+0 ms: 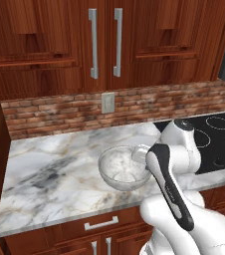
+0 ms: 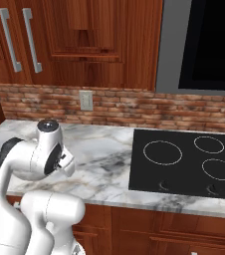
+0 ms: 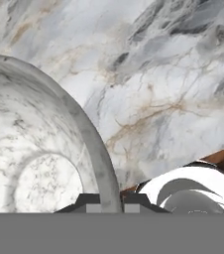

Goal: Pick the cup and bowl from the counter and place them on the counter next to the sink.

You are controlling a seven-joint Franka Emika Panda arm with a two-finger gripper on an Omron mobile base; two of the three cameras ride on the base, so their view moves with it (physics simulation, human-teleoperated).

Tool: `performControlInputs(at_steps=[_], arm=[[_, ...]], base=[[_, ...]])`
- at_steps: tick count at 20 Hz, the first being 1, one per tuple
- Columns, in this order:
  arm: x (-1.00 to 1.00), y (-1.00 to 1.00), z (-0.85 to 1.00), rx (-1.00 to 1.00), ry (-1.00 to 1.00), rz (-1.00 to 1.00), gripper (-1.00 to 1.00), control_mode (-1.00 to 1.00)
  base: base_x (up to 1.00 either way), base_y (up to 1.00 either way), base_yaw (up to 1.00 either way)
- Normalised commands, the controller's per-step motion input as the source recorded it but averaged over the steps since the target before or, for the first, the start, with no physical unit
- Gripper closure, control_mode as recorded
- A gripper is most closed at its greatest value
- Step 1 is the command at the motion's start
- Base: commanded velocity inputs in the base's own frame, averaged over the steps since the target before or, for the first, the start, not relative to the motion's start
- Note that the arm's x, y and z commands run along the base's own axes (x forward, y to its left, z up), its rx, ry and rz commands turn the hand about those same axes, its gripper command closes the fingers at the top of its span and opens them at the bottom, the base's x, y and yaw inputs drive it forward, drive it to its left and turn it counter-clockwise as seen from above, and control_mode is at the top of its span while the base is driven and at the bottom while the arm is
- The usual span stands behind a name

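The bowl [image 1: 123, 168] is sitting upright on the counter [image 1: 55, 174], near the front edge and just left of the black cooktop [image 1: 218, 137], with open marble stretching away on its left side. The white arm is bending down over the right side of the bowl in the left base view, its wrist hiding the part of the rim nearest the cooktop. In the hand view the gripper [image 3: 112, 204] is straddling the bowl's rim [image 3: 96, 149]: one dark fingertip is showing on the inner side of the wall and the other on the outer side, each sitting right against the glassy edge, so the gripper is looking closed on the bowl's rim, though the band at the bottom is hiding most of the fingers. The bowl's mottled inside is taking up the left of that view, with veined marble beyond it. In the right base view the arm's wrist is rising over the counter's left part, beside the cooktop with its white rings, below a brick backsplash [image 2: 134, 107] with a wall outlet [image 2: 86, 100].
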Motion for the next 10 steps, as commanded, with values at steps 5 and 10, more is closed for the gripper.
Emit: performControlInputs(at_steps=[5, 10], arm=[[-0.92, -0.25, 0.58, 0.00, 0.00, -0.06, 1.00, -1.00], [-0.78, -0.12, 0.69, 0.00, 0.00, -0.08, 1.00, -1.00]], base=[[0.00, 0.00, 0.00], [0.00, 0.00, 0.00]])
